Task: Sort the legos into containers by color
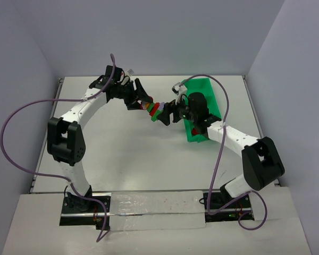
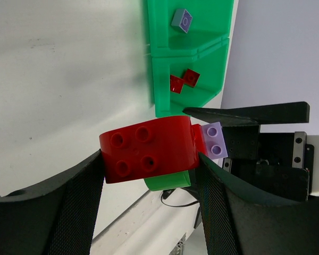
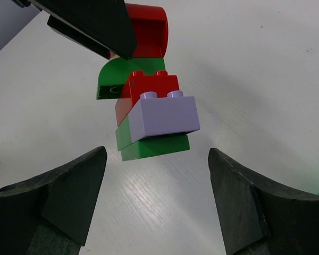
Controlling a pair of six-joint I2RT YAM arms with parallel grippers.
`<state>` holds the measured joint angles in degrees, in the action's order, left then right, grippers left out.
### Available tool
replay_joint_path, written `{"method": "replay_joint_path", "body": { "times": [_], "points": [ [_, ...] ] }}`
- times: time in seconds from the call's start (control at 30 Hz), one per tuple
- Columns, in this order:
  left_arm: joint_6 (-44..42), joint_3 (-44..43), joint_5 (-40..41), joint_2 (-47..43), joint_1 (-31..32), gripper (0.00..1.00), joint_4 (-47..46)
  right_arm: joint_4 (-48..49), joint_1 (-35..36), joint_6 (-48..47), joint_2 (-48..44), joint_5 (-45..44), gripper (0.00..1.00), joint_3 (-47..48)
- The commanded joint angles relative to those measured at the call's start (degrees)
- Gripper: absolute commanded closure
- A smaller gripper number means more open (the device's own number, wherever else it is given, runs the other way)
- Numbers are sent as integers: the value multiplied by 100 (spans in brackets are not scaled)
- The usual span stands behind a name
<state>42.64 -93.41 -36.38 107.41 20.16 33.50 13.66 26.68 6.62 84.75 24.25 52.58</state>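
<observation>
My left gripper (image 1: 141,101) is shut on a joined stack of legos (image 1: 155,110) and holds it in the air above the table's middle. In the left wrist view its fingers (image 2: 77,196) clamp a red rounded brick (image 2: 149,149), with a green piece (image 2: 167,180) under it and a purple brick (image 2: 213,141) beyond. My right gripper (image 1: 168,113) is open and faces the stack's far end. In the right wrist view (image 3: 155,159) the purple brick (image 3: 167,117), a red brick (image 3: 149,87) and a green plate (image 3: 154,147) hang just ahead of its spread fingertips, untouched.
The green tray (image 1: 204,90) lies at the right, behind my right gripper. In the left wrist view the tray (image 2: 162,79) holds a purple brick (image 2: 182,20) in one compartment and two red bricks (image 2: 183,81) in the adjoining one.
</observation>
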Motion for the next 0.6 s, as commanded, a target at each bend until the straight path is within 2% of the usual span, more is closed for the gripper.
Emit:
{"method": "replay_joint_path", "body": {
  "times": [0.0,0.33,0.57],
  "points": [
    [-107,-156,-365,-435,-30,100,-207,519,-49,102,98,101,16,86],
    [-81,-101,-552,-475,-30,100,-368,950,-22,717,683,693,19,466],
    [-90,-9,-592,-466,-27,100,-443,1191,-5,1051,833,777,30,613]
  ]
}}
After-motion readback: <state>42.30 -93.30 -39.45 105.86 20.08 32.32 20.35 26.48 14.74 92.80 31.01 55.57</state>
